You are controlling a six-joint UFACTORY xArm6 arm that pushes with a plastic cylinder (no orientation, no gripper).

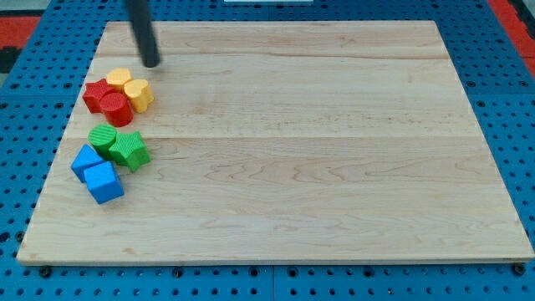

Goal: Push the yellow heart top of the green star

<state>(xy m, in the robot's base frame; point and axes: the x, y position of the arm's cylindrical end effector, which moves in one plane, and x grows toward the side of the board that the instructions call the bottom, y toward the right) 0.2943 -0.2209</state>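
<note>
My tip point(151, 63) carries no claw — nothing to open or clench — and rests just above the yellow heart point(140, 94), which touches the red blocks point(107, 102) above the green star point(129, 150). Risk: pushing drags red along. The wooden board point(318, 150) lies on blue pegboard point(510, 100).

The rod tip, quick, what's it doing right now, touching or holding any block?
My tip: no jaws, so nothing held; it touches no block and sits just toward the view's top of the yellow block in the red-and-yellow cluster.
</note>
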